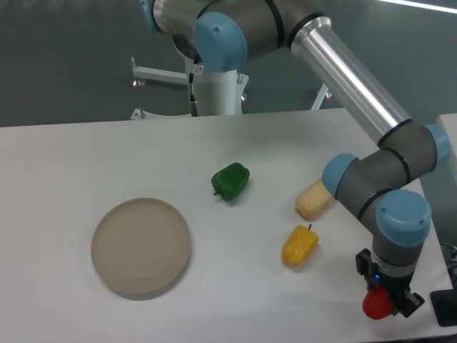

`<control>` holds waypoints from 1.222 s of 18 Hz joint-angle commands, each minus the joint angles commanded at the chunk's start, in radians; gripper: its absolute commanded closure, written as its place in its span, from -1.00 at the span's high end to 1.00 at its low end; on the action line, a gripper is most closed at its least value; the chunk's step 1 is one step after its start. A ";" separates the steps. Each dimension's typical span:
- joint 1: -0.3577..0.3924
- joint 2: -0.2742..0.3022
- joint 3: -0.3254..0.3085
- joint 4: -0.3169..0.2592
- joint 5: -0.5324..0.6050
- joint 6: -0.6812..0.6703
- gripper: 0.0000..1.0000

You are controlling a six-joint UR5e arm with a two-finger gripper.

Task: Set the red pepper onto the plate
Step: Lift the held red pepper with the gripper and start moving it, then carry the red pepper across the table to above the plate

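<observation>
The red pepper (376, 305) is small, glossy and bright red, at the table's front right corner. My gripper (384, 300) points down over it, with the black fingers (408, 301) on either side of the pepper; it appears shut on it. Whether the pepper rests on the table or is lifted I cannot tell. The plate (141, 246) is a round beige disc lying empty at the front left, far from the gripper.
A green pepper (230, 181) lies mid-table. A yellow pepper (299, 245) and a pale beige block (314, 199) lie between the plate and the gripper. The table's right edge is close to the gripper. The arm reaches in from the back.
</observation>
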 joint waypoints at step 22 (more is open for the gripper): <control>-0.198 0.448 -0.557 0.023 -0.156 -0.539 0.00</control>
